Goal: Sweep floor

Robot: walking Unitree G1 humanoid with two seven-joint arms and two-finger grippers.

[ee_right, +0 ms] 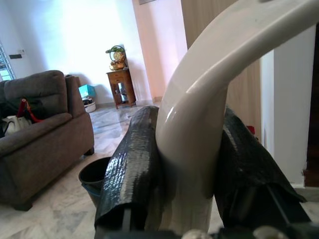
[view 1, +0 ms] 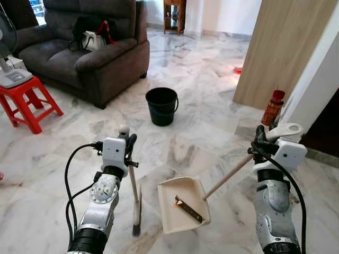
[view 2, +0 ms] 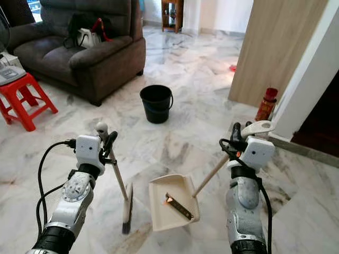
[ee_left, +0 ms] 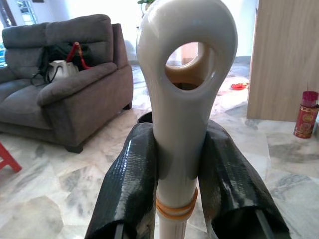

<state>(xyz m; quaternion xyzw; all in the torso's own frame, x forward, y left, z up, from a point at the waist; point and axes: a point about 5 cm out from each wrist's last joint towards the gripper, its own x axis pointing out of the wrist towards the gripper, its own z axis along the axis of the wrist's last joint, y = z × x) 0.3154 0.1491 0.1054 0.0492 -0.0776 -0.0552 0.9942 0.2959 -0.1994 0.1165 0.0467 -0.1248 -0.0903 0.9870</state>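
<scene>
Head view: debris (view 1: 188, 209) already in dustpan (view 1: 183, 203), left gripper (ee_left: 182, 169) pinching broom (view 1: 135, 203), right gripper (ee_right: 189, 164) pinching dustpan handle; emptying into bucket (view 1: 161, 106) probably left.

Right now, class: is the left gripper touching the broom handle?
Touching. The left wrist view shows the left gripper with both black fingers pressed against the white broom handle, no gap on either side.

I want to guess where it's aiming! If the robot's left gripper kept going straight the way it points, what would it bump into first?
Probably the far wall. The left gripper, shut on the broom handle, points level toward it, above the black bucket, the bucket's rim peeking behind the handle. Depth is uncertain.
</scene>
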